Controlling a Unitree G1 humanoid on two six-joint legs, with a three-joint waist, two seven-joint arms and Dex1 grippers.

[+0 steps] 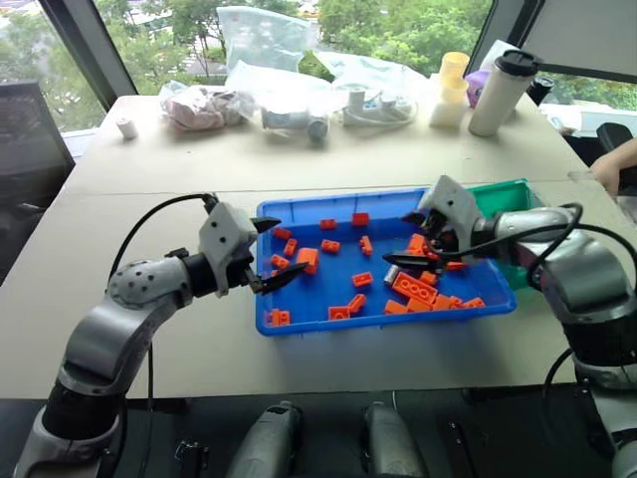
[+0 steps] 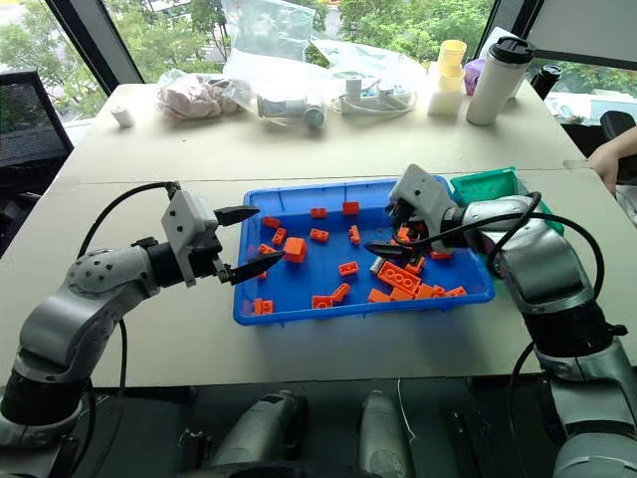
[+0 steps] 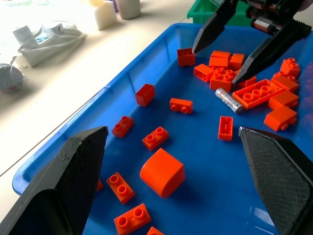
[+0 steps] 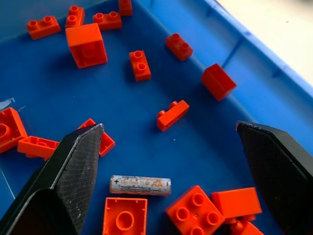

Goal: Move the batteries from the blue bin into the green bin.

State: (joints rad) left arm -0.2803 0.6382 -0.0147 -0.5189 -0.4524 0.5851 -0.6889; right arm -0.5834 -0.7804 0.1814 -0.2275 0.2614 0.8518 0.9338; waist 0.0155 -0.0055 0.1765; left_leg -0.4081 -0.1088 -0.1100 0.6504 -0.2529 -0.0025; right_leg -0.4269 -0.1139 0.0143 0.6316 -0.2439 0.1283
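Battery lies among bricks near the blue bin's right end, so my right end effector hangs spread above it; my left end effector, also spread, waits at the left rim.

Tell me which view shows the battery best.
The right wrist view: the battery lies close and unobstructed between orange bricks, its AA label readable. The left wrist view shows it smaller; in the head views it is a small silver cylinder.
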